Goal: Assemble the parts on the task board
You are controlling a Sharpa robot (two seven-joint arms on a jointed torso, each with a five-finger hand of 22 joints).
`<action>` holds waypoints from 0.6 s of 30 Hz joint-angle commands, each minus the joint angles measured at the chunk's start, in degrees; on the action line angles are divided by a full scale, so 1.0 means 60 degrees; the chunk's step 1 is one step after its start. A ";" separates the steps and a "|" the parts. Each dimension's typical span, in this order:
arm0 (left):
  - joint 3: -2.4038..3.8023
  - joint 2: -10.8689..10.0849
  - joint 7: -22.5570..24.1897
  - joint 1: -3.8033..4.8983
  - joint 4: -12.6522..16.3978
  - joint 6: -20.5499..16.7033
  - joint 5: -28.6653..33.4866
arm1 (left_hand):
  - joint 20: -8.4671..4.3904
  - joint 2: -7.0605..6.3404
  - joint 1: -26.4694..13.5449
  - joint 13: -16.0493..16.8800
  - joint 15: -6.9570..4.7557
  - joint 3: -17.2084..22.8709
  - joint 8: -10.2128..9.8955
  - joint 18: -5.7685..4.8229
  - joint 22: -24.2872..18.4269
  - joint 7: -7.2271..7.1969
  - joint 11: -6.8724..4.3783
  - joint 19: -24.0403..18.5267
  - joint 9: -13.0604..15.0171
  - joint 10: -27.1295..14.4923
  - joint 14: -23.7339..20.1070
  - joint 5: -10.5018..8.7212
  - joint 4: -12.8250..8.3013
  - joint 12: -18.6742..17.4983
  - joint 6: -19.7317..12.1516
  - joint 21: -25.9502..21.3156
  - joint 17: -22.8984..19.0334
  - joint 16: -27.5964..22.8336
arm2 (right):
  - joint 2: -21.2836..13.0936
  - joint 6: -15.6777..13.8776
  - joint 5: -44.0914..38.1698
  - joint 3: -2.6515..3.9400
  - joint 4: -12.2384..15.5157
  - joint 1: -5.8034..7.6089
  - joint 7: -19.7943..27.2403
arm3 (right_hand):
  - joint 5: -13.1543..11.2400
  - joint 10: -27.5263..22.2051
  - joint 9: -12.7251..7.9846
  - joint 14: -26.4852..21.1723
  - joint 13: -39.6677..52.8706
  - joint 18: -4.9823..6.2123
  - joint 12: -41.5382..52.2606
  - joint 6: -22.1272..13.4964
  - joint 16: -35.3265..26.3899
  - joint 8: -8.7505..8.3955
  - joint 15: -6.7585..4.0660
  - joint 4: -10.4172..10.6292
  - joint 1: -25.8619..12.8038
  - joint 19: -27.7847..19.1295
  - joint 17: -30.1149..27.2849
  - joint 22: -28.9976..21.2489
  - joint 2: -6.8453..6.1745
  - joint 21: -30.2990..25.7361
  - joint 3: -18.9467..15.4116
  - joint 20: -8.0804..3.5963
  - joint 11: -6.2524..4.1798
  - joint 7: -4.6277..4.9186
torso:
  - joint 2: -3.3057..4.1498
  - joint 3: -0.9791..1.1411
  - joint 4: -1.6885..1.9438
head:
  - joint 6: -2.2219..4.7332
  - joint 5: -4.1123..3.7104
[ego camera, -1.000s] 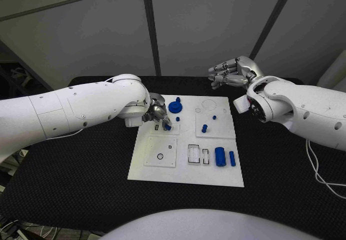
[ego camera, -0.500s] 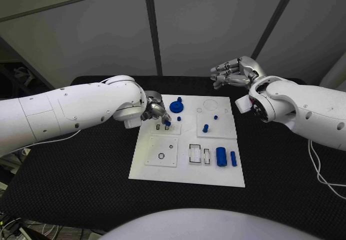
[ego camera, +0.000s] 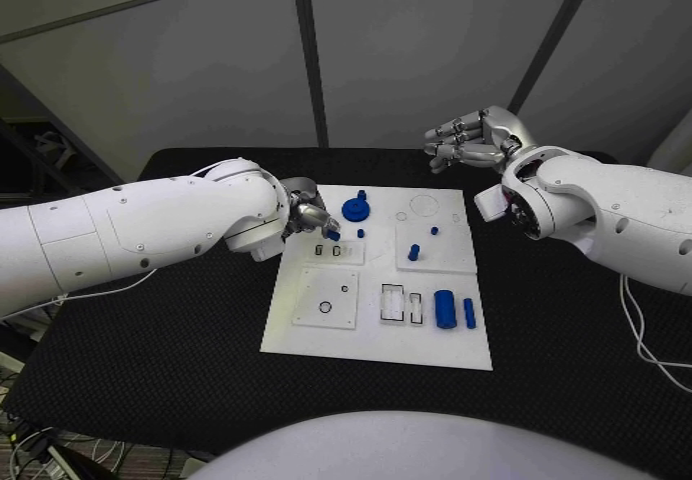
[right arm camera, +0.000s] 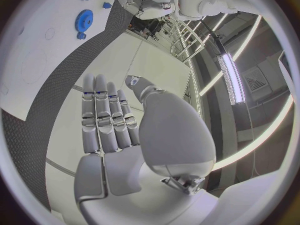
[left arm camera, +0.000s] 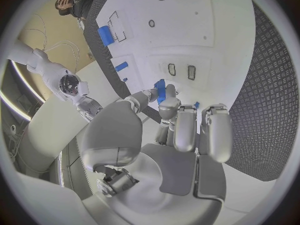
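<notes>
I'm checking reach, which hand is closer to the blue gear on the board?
Left. The left hand is beside the gear, over the board's far left corner. The right hand is raised beyond the board's far right corner.

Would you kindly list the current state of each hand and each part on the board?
left hand: pinches a small blue part above the task board
right hand: raised beyond the board, fingers curled, holding nothing
blue gear: resting on the board
blue cylinder: lying flat
thin blue pin: lying beside the cylinder
</notes>
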 commanded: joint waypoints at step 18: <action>-0.0036 0.0092 0.0033 -0.0355 0.0152 -0.0725 -0.1151 | -0.0059 -0.0170 -0.0012 -0.0057 -0.0121 0.1693 0.0156 -0.0397 0.1023 -0.0087 -0.0080 0.0078 0.0131 0.0164 0.0439 0.0382 -0.1585 -0.0060 0.0071 0.0057 0.0520 -0.0056 | -0.0052 0.0068 -0.0019 0.0004 0.0088 0.0019 0.0027 | 0.0067 -0.0066 -0.0002 -0.0079 -0.0014 -0.0023 0.0014 -0.0102 -0.0055 0.0029 -0.0008 0.0005 -0.0095 -0.0075 0.0012 0.0020 -0.0011 0.0037 -0.0017 0.0006 0.0018 0.0002 | -0.0006 0.0007 0.0010 | -0.0079 -0.0016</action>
